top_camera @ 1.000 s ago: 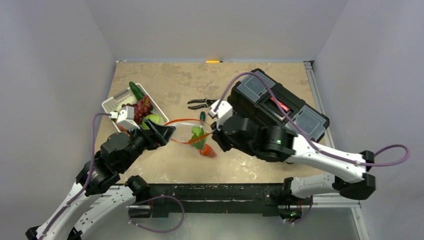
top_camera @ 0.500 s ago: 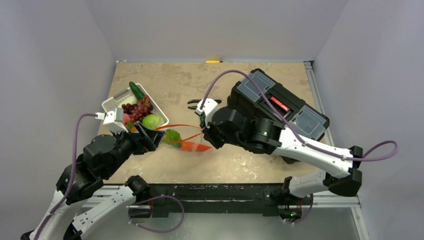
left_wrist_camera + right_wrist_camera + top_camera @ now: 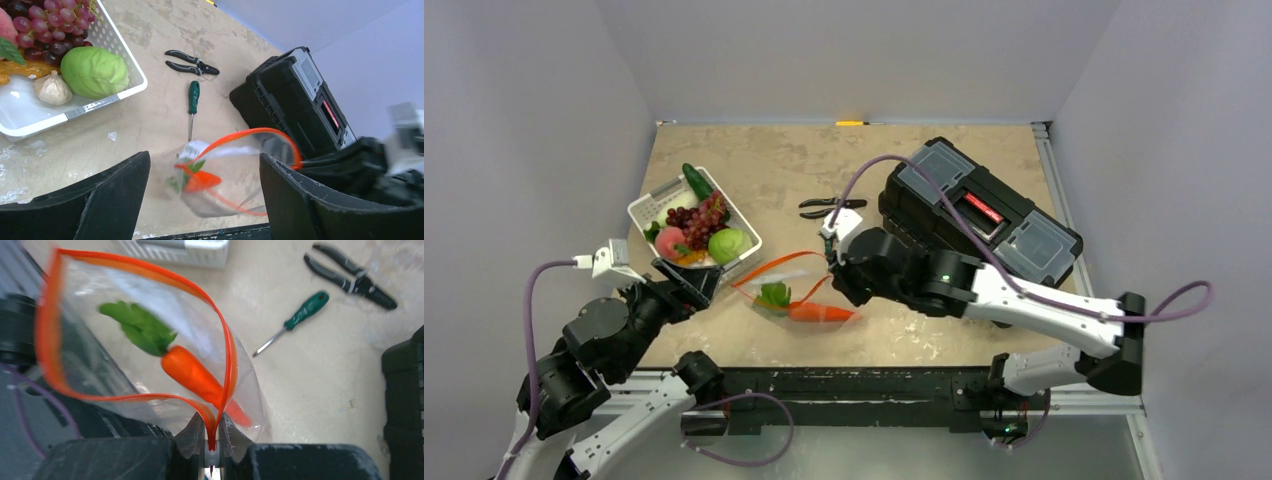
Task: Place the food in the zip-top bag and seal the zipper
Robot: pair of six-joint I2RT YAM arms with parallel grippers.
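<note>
My left gripper has backed away from the bag mouth toward the lower left of the top view, jaws wide and empty. So the carrot is delivered: it now lies inside the zip-top bag at frame centre. My right gripper stays pinched shut on the end of the zipper, keeping the mouth gaping. The grapes, cabbage, peach and cucumber still wait in the basket, upper left.

You get the carrot only as a blur in the left wrist view; the basket runs off its left edge.
</note>
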